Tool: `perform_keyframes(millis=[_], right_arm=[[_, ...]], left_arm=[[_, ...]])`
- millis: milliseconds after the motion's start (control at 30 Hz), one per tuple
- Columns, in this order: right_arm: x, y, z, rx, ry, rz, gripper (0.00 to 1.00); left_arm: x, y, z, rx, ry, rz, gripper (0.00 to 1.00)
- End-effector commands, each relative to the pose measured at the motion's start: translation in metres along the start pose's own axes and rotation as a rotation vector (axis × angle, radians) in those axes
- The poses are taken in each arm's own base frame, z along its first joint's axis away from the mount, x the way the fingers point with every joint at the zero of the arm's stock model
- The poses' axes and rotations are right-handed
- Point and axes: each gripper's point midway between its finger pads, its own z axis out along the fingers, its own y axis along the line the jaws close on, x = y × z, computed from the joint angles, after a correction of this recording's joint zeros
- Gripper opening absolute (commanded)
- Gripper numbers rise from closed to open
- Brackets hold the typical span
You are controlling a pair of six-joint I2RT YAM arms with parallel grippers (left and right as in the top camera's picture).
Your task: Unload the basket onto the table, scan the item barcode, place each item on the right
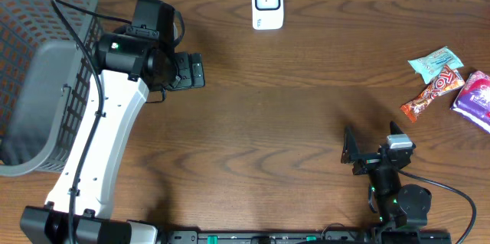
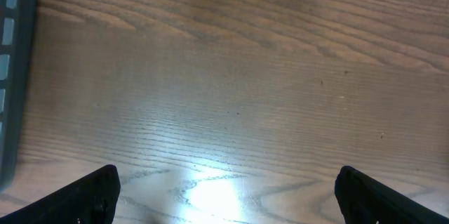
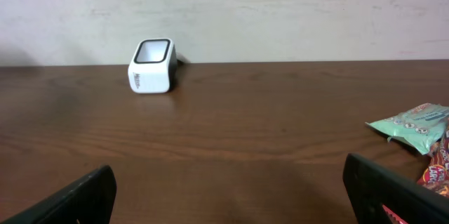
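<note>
1. The barcode scanner [image 1: 267, 3], a small white box with a dark window, is seen standing upright at 12 o'clock on the wooden tabletop [image 1: 291, 106], close to the far edge.
2. Three snack items are found at 3 o'clock, near the right edge: a teal packet [image 1: 435, 63], an orange-red bar [image 1: 432, 93] just beside it towards 6 o'clock, and a purple packet [image 1: 475, 99] cut off by the frame edge.
3. All three items are lying on the tabletop, well apart from the scanner, and none is touched by either arm.
4. A grey mesh basket [image 1: 38, 83] is placed at 9 to 10 o'clock.
5. The left claw [image 1: 191, 70] is held at about 10 o'clock, just beside the basket, with its jaws spread wide and nothing between them; only bare wood is shown beneath it in the left wrist view.
6. The right claw [image 1: 350, 152] is held at about 4 o'clock, its jaws likewise fully apart and gripping nothing.
7. In the right wrist view the scanner [image 3: 151, 65] is seen towards 11 o'clock and the teal packet [image 3: 410, 126] towards 3 o'clock.
</note>
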Motion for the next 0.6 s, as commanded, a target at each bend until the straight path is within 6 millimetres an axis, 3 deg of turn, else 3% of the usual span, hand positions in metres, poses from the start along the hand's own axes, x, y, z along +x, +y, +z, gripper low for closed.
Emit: perform_keyframes(millis=[0,333,433,567], right_arm=[[-0.001,0.0,0.0,0.0,-0.007,-0.008,0.99],[-0.001,0.0,0.0,0.0,-0.007,-0.008,0.99],[-0.001,0.0,0.0,0.0,-0.007,-0.008,0.99],[-0.001,0.0,0.0,0.0,-0.007,-0.008,0.99]], left_arm=[[0.001,0.004,0.002,-0.013,0.007,-0.009,0.98],[0.001,0.004,0.002,-0.019,0.007,-0.001,0.98],[-0.002,0.014,0.0,-0.068,-0.015,0.001,0.98],[0.006,0.014,0.002,-0.058,-0.01,-0.005,0.98]])
